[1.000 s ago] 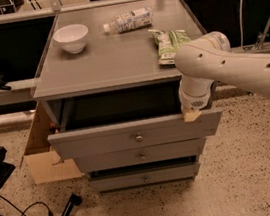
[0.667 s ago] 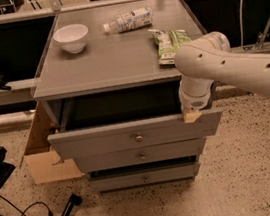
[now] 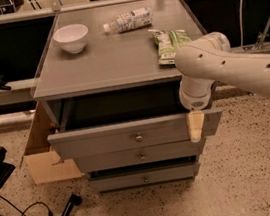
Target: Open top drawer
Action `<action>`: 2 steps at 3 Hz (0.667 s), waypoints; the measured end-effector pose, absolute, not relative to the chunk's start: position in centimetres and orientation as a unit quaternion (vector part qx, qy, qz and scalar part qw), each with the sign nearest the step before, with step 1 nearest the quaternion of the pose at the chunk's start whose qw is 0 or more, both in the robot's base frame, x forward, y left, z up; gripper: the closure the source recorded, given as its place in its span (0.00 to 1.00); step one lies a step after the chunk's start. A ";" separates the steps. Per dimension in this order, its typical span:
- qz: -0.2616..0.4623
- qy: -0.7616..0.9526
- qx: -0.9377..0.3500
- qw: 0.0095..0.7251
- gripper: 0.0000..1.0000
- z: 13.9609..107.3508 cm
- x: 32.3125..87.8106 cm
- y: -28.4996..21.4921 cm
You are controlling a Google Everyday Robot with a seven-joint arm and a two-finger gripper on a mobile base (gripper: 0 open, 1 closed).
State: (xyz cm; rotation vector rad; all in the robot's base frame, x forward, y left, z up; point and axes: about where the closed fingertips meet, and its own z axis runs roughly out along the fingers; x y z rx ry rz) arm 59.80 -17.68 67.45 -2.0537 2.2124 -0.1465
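Grey wooden cabinet [image 3: 113, 65], three drawers. The top drawer [image 3: 104, 140] stands partly out of the carcass, its front well forward of the two lower drawers [image 3: 112, 160]. Its brass knob [image 3: 138, 138] is untouched. The drawer box interior is dark and I cannot read what it holds.

The gripper [image 3: 196, 126] sits at the right end of the top drawer's front, with a cream tip hanging over the upper edge. The rest is hidden behind the front and under the wrist, so I cannot tell whether it is closed on the wood. The white arm [image 3: 234, 64] runs off the right edge of the view.

On top are a white bowl [image 3: 71, 37], a plastic bottle [image 3: 128, 20] lying on its side, and a green packet [image 3: 168, 42] with its near corner covered by the arm. A cardboard box [image 3: 44, 159] is partly hidden left of the cabinet.
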 end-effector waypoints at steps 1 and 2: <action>-0.048 0.731 -0.678 0.060 0.00 67.4 59.8 -17.7; -0.032 0.740 -0.669 0.055 0.00 66.3 59.6 -18.4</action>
